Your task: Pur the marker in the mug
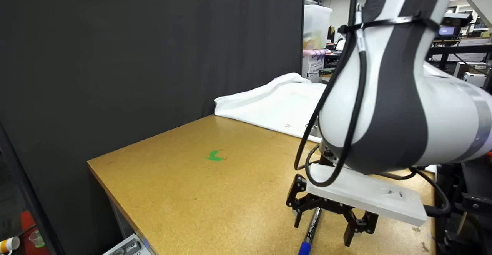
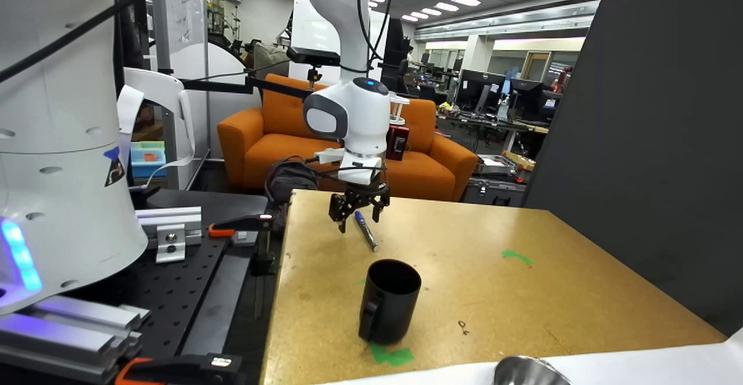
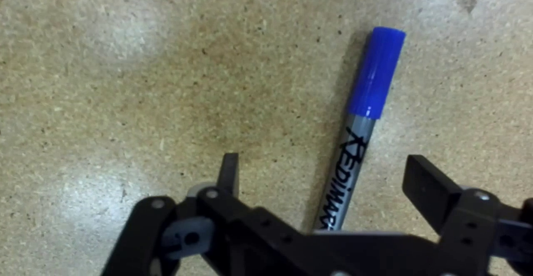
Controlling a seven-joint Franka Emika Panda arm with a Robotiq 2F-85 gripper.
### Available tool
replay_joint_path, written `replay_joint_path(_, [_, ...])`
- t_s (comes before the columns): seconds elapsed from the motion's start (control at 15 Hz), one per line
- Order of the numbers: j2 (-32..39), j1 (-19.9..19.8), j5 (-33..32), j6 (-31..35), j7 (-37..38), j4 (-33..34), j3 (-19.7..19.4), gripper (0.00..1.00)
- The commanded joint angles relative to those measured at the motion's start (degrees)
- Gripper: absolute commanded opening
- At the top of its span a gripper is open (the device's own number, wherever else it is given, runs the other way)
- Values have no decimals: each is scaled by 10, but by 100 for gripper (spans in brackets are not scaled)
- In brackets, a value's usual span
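Note:
The marker lies on the table with its blue cap and silvery body showing in the wrist view (image 3: 347, 163). It also shows in both exterior views (image 1: 313, 226) (image 2: 366, 231). Its lower end is hidden behind the gripper in the wrist view. My gripper (image 3: 323, 156) is open and empty, fingers pointing down, with the marker between and below its fingertips. The gripper also shows in both exterior views (image 1: 322, 234) (image 2: 359, 223). The black mug (image 2: 392, 302) stands upright on the table in an exterior view, handle to the lower left, apart from the gripper. It is not in the wrist view.
A wooden table (image 1: 173, 193) carries green tape pieces (image 1: 215, 155). A white cloth (image 1: 273, 99) lies at one end, with a shallow metal dish (image 2: 528, 371) there. A dark partition (image 2: 627, 158) borders one side. A white robot base (image 2: 64, 141) stands beside the table.

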Motion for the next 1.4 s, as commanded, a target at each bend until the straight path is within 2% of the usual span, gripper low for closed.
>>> replay_joint_path(0.0, [-2,90,-58,-27,92,-2,-84,100])
replay_joint_path(0.27, [1,174,-125,-71,182,11,-178,100])
replay_joint_path(0.33, [1,189,-141,-85,202,15,-200,75])
replay_joint_path(0.4, [2,202,-155,-98,220,20,-219,74])
replay_joint_path(0.6, [7,230,-192,-143,272,34,-265,51])
replay_joint_path(0.8, [6,240,-217,-185,306,39,-289,31])
replay_joint_path(0.87, [2,242,-222,-197,312,38,-293,44])
replay_joint_path(0.93, [-3,245,-228,-210,319,34,-298,67])
replay_joint_path(1.0, [-19,203,-285,-199,358,24,-262,62])
replay_joint_path(1.07, [-19,201,-305,-208,374,23,-260,63])
replay_joint_path(1.33, [-22,165,-391,-225,456,20,-226,88])
